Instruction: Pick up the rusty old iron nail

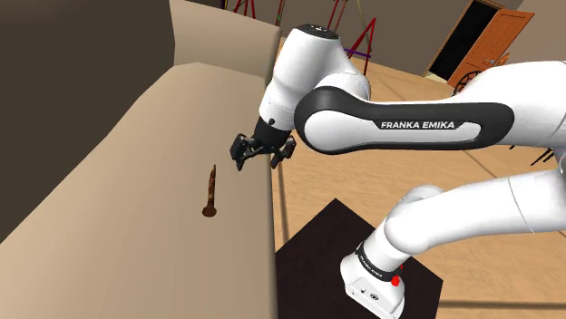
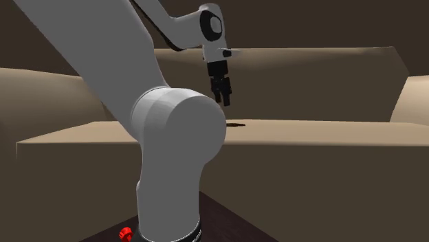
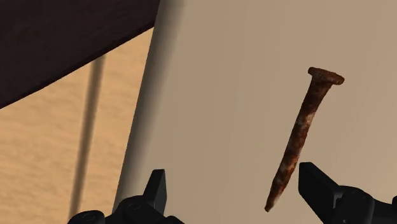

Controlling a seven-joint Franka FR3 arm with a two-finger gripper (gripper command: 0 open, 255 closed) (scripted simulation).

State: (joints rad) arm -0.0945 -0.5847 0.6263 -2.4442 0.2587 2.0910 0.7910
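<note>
Now hovering, jaws wide, beside the rusty brown iron nail (image 1: 212,190).
It lies flat on the plain tan slab (image 1: 118,236); my all-black two-finger gripper (image 1: 263,156) hangs above and just right of the nail in the shoulder view, empty. Dropping straight from here, I judge one finger would strike the nail's shank and skid it away.

This looks like a living room in a house. Under the gripper (image 1: 261,160) spreads a broad beige surface (image 1: 118,227) with a raised back, much like a sofa or a bed, and just beside it runs a light wooden plank floor (image 1: 313,186). Far beyond the gripper an orange-brown panelled door (image 1: 502,41) stands open on a black area (image 1: 458,45), with red frames (image 1: 363,41) standing nearer
</note>
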